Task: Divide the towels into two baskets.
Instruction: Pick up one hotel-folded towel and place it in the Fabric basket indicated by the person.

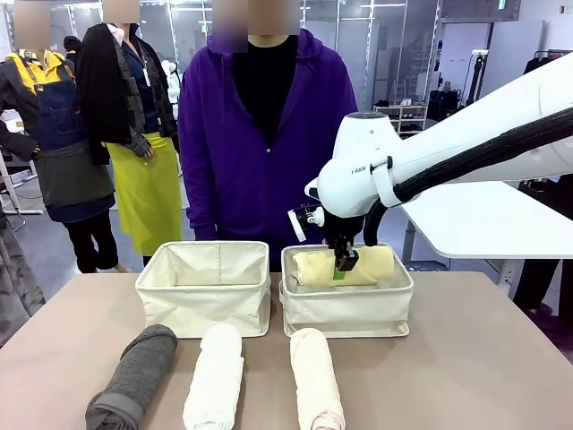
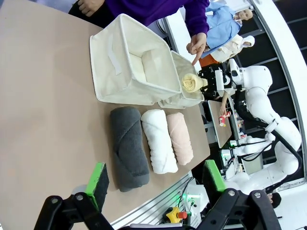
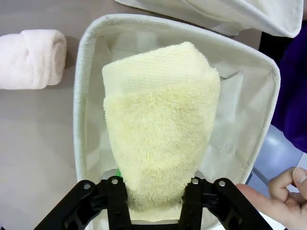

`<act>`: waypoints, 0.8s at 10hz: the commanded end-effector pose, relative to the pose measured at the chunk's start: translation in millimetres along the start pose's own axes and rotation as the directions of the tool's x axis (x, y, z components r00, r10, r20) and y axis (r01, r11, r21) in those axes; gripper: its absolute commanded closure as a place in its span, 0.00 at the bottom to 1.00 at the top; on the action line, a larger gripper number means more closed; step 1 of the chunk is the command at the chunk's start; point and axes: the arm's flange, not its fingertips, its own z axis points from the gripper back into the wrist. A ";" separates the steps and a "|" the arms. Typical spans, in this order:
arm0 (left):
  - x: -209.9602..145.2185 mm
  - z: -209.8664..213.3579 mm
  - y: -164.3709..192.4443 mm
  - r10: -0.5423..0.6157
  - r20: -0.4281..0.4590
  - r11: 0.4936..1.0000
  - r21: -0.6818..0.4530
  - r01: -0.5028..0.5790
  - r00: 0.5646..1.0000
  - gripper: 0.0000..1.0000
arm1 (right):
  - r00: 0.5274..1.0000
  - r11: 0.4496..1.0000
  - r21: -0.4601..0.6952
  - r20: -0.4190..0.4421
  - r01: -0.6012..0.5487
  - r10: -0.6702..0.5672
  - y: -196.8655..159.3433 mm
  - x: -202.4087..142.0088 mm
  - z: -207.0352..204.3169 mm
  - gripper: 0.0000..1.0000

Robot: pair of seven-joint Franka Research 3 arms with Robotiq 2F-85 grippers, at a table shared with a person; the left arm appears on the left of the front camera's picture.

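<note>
The pale yellow towel (image 3: 160,129) lies tilted inside the right basket (image 3: 79,96), and my right gripper (image 3: 156,191) is shut on its near end, one finger pressing each side. From the front, that gripper (image 1: 345,262) hangs over the right basket (image 1: 347,313) with the yellow towel (image 1: 380,262) poking above the rim. The left basket (image 1: 204,300) holds nothing. On the table in front lie the dark grey towel (image 1: 134,376), the white towel (image 1: 215,376) and the pale pink towel (image 1: 315,381). My left gripper (image 2: 156,179) is open, held up off to the side of the three rolls.
A person in a purple hoodie (image 1: 260,134) stands behind the baskets. One hand (image 2: 196,45) points down at the right basket; fingers (image 3: 278,196) show beside its far corner. A white side table (image 1: 483,219) stands at the right.
</note>
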 end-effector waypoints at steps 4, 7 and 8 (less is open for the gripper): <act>2.1 2.2 0.4 -0.020 0.018 0.999 -0.028 0.021 1.000 0.00 | 0.999 0.998 -0.028 0.005 0.049 -0.048 -5.0 2.5 -7.5 0.17; 2.1 2.2 0.4 -0.020 0.018 0.999 -0.028 0.021 1.000 0.00 | 0.998 0.999 -0.012 0.028 0.050 -0.049 0.0 1.5 -7.1 0.00; 2.1 2.2 0.4 -0.020 0.018 0.999 -0.028 0.021 1.000 0.00 | 0.998 0.998 -0.025 0.033 0.057 -0.057 3.4 -1.2 -1.3 0.00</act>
